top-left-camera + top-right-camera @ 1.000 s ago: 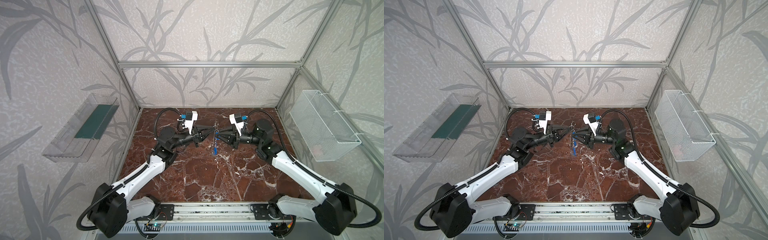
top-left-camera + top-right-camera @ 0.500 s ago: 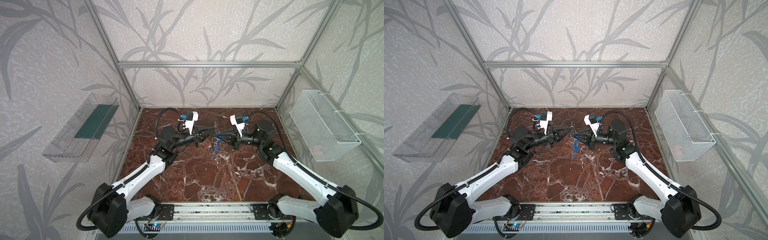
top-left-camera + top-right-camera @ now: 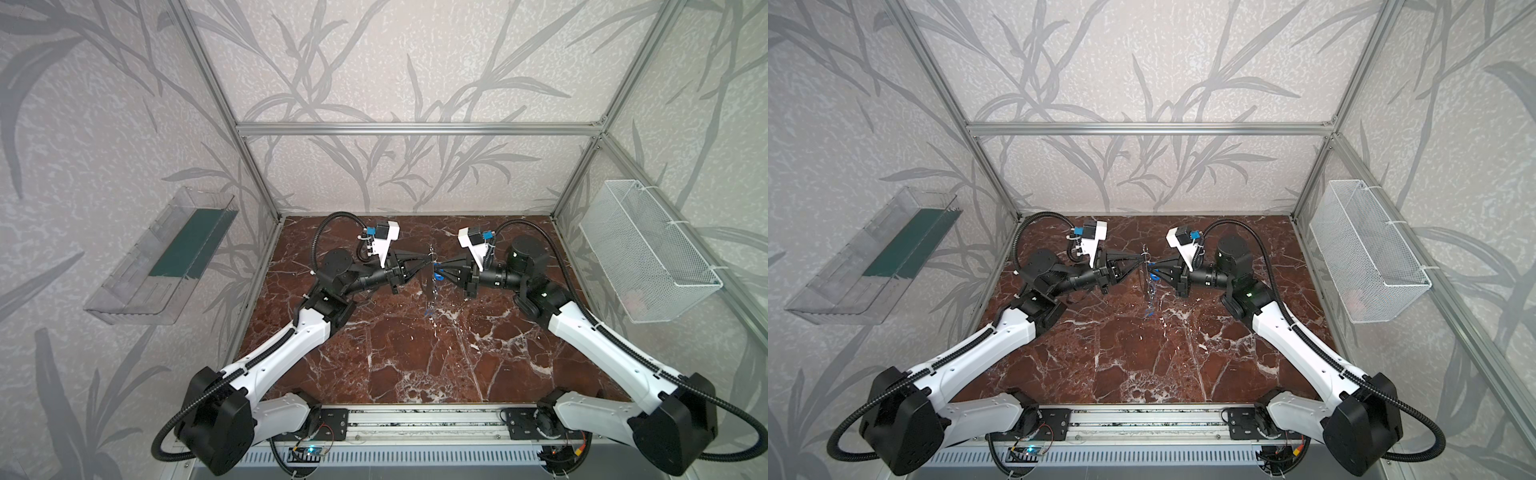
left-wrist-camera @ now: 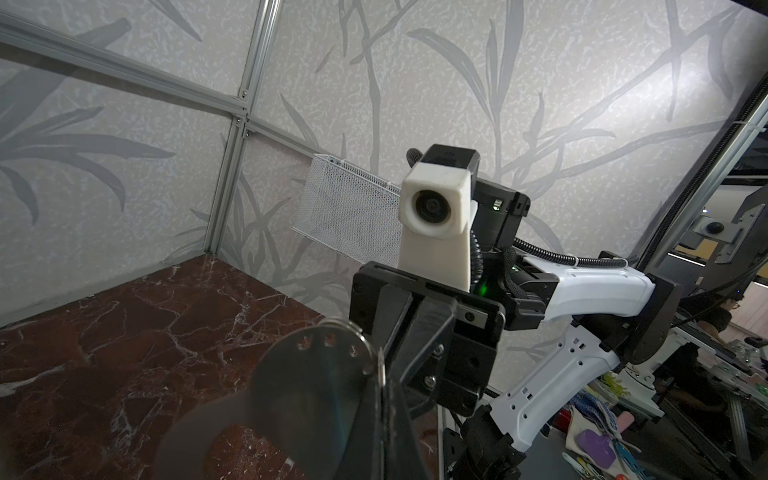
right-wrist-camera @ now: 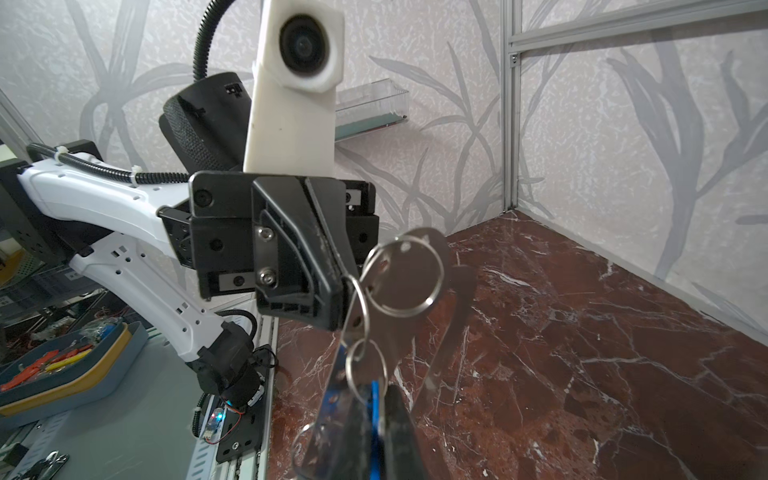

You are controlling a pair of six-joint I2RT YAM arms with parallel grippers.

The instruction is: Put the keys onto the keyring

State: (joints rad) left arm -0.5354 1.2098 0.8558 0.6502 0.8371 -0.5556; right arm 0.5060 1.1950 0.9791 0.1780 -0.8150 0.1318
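Marble table (image 3: 415,357): L end effector (image 3: 428,262) grips keyring (image 4: 307,374) (R end effector (image 3: 439,268): keys (image 5: 336,411)).

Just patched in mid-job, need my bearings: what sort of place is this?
Probably a robot test cell in a lab or workshop: aluminium frame, wallpapered panels, marble-patterned tabletop, and a tool tray outside.

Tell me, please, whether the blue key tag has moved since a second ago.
Yes: in a top view the blue tag sits farther from the front rail, up beside the right gripper.
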